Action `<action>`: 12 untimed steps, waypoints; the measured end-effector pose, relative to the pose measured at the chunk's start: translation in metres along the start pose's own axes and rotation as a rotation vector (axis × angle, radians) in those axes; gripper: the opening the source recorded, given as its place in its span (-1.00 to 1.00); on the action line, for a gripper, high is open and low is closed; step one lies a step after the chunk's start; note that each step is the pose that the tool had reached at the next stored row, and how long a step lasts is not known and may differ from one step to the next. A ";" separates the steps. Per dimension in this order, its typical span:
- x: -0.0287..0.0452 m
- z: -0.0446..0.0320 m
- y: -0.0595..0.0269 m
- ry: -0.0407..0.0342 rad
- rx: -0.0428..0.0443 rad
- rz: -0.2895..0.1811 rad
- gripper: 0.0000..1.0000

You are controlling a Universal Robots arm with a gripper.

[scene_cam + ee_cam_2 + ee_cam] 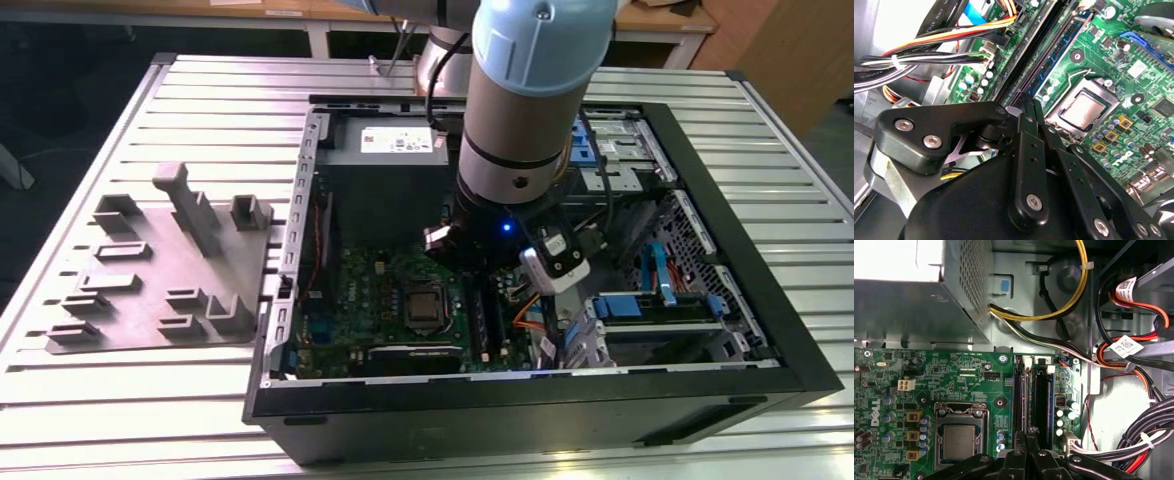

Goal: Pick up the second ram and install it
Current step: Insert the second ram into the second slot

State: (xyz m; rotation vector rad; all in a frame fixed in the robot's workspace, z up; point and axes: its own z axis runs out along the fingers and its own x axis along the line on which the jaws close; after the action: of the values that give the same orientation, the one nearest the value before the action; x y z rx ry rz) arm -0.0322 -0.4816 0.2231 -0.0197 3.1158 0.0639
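Slatted metal tabletop (120, 400): carries an open black computer case (534, 410) that reaches the near edge.
Green board (969, 370): lies on the case floor.
Second ram (1041, 400): a dark stick standing upright in a slot along the board's edge, beside the cables (1134, 365).
Tool (1030, 432): drawn narrow, its tips just beside the stick's end. Contact cannot be told.
Step, as judged: seating the ram, with pickup done. This calls for straight, even pressure down into the slot until the end clips latch.

memory slots (1020, 395) partly hidden behind claw (1030, 432), motherboard (954, 375) cropped
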 end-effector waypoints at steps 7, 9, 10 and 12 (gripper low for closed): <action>-0.0001 0.0001 0.0000 -0.0013 0.0008 0.030 -0.77; -0.0001 0.0001 0.0000 -0.0013 0.0008 0.030 -0.77; 0.0000 0.0001 0.0000 -0.0013 0.0008 0.030 -0.77; -0.0001 -0.0006 0.0000 -0.0015 0.0008 0.030 -0.77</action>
State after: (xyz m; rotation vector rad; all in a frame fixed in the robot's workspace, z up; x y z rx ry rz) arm -0.0322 -0.4816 0.2237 0.0276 3.1148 0.0632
